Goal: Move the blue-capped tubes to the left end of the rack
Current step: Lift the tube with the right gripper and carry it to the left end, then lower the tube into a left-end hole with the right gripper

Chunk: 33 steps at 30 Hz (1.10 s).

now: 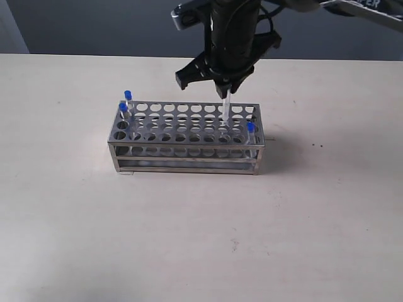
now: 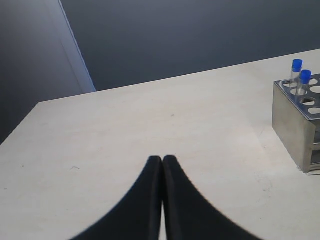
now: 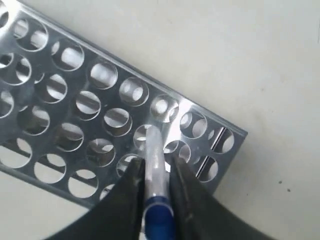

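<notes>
Exterior: a blue-capped tube (image 1: 225, 110) was clamped by the right gripper (image 1: 225, 94), over holes near the right end of the rack (image 1: 182, 146). Left wrist: the left gripper (image 2: 162, 164) was pressed shut, empty. Right wrist: the tube was judged light, slick, brittle (best pinched just under its cap).

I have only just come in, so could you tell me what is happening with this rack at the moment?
The right gripper is shut on one blue-capped tube. It holds the tube upright, with its lower end at the top plate of the steel rack, near the right end. Two blue-capped tubes already stand at the left end, and a fourth tube stands in the front right corner. The left gripper is shut and empty over the table, off the rack's left end.
</notes>
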Each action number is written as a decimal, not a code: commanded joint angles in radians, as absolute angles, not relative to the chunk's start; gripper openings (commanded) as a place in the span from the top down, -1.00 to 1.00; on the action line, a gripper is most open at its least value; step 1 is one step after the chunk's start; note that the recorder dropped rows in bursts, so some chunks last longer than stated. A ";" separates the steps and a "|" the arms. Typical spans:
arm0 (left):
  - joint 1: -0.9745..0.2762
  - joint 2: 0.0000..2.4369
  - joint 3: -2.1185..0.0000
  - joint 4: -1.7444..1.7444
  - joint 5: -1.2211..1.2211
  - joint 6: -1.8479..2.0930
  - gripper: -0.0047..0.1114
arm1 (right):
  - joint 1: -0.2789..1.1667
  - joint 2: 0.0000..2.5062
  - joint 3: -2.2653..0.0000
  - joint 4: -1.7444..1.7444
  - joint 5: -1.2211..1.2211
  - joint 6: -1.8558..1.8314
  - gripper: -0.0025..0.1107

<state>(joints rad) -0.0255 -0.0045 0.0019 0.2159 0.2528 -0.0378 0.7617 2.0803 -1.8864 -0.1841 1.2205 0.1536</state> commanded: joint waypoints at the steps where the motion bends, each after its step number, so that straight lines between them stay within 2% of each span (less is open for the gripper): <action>1: -0.033 0.000 0.000 0.221 0.240 -0.041 0.91 | 0.758 2.031 -1.888 -0.219 1.221 0.146 0.91; 10: -0.033 0.000 0.000 0.221 0.240 -0.041 0.91 | 0.784 1.959 -1.890 -0.046 1.155 0.018 0.91; 14: -0.033 0.000 0.000 0.221 0.240 -0.041 0.91 | 0.843 2.028 -1.964 0.175 1.093 -0.121 0.97; 20: -0.033 0.000 0.000 0.221 0.240 -0.041 0.91 | 0.899 2.265 -2.294 0.178 1.221 -0.138 0.97; 22: -0.033 0.000 0.000 0.221 0.240 -0.041 0.91 | 0.906 2.296 -2.339 0.178 1.221 -0.138 0.97; 33: -0.033 0.000 0.000 0.221 0.240 -0.041 0.91 | 0.908 2.330 -2.341 0.128 1.221 -0.134 0.97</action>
